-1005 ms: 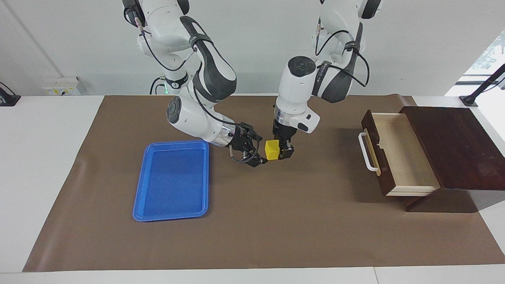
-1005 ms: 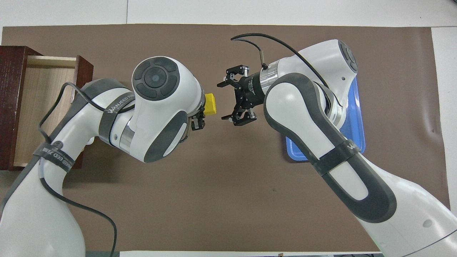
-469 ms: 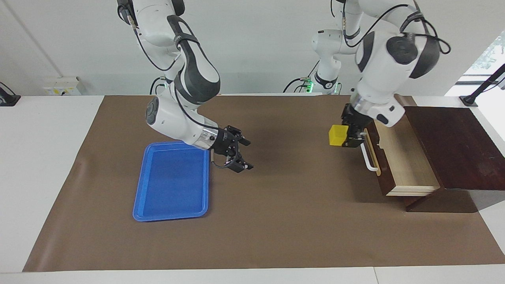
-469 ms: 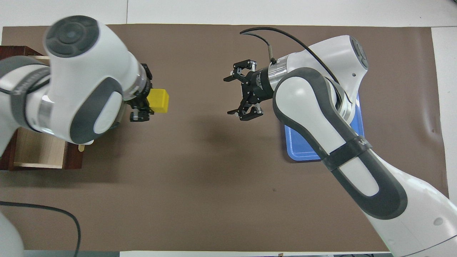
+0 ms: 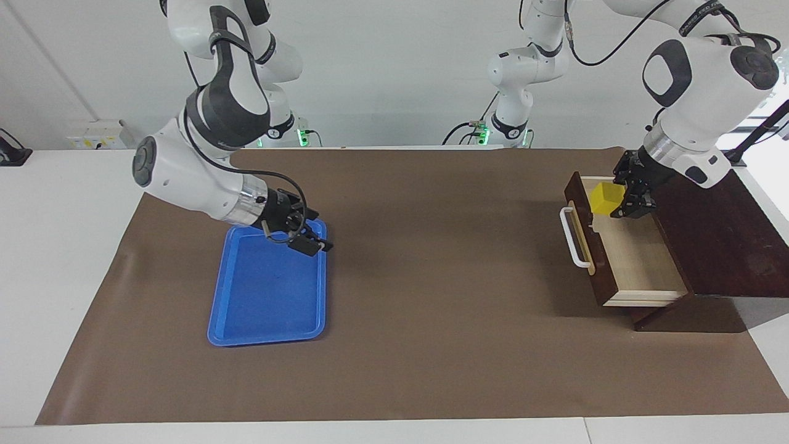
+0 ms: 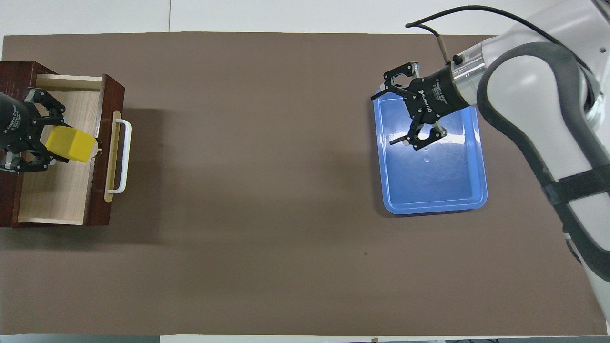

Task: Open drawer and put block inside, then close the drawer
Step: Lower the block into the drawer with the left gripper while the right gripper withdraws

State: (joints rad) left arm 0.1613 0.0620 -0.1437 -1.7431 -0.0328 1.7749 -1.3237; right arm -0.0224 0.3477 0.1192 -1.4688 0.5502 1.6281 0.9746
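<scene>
Holding the block [image 5: 605, 198] above the drawer [image 5: 635, 259], the left pincer [image 5: 624, 200] hangs clear.

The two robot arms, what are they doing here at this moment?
The left gripper holds the yellow block in the air over the open drawer, which is pulled out of its dark wooden box. The block is not yet inside. The right gripper is open and empty over the blue tray at the right arm's end of the table; that arm is moving back, away from the left arm.

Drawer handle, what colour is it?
White, on a tan strip; the drawer handle shows best in the overhead view.
</scene>
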